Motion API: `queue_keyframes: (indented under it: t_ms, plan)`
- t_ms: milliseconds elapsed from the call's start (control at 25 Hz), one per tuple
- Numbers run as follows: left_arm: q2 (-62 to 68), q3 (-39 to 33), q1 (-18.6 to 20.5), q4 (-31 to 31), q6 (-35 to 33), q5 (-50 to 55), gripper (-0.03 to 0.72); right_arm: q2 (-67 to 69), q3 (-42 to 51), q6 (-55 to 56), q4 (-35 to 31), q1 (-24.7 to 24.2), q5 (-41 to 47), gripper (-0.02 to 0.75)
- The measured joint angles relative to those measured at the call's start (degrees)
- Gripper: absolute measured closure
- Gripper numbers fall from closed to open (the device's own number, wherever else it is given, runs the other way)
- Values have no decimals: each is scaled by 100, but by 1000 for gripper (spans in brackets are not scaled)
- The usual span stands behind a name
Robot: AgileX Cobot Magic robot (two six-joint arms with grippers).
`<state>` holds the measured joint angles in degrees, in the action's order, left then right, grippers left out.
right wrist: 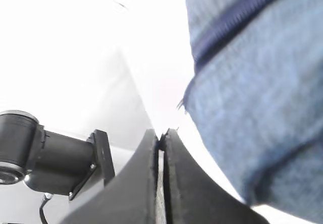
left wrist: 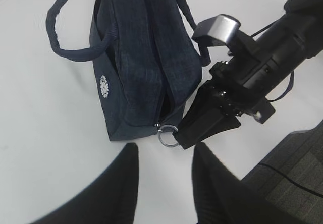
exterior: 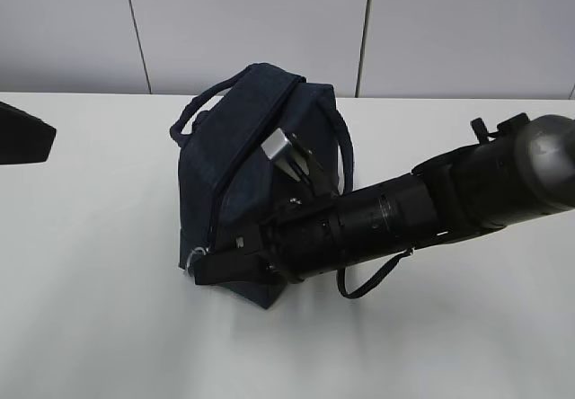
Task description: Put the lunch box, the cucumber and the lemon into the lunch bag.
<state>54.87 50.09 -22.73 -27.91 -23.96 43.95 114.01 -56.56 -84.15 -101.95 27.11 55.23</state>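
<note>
Navy fabric lunch bag (exterior: 247, 174) stands mid-table on the white table (exterior: 99, 282), zipped along its top, handles looping to either side. At its near corner the right gripper (left wrist: 182, 139) has its jaws pressed together beside the silver ring pull (left wrist: 167, 134); whether it pinches the ring I cannot tell. The left gripper (left wrist: 164, 183) hovers near, jaws parted, empty.

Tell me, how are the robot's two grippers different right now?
The right gripper is shut, its tips at the silver ring pull on the lunch bag; the left gripper stands open with nothing between its fingers. The right one is down at the bag's end, while the left one hangs above the table, apart from the bag. Both are black.
</note>
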Motion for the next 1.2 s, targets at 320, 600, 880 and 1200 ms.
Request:
queue_keyframes:
  t_ms: [320, 600, 880, 1200]
  plan:
    - [24, 0, 0, -12, 0, 0, 449, -470, 0, 94, 157, 0, 1, 738]
    - [124, 0, 0, -83, 0, 12, 449, -674, 0, 206, 161, 0, 1, 738]
    - [302, 0, 0, -96, 0, 139, 449, -900, 0, 217, 18, 0, 1, 738]
    - [325, 0, 0, -98, 0, 164, 449, -1035, -146, 257, 18, 0, -50, 738]
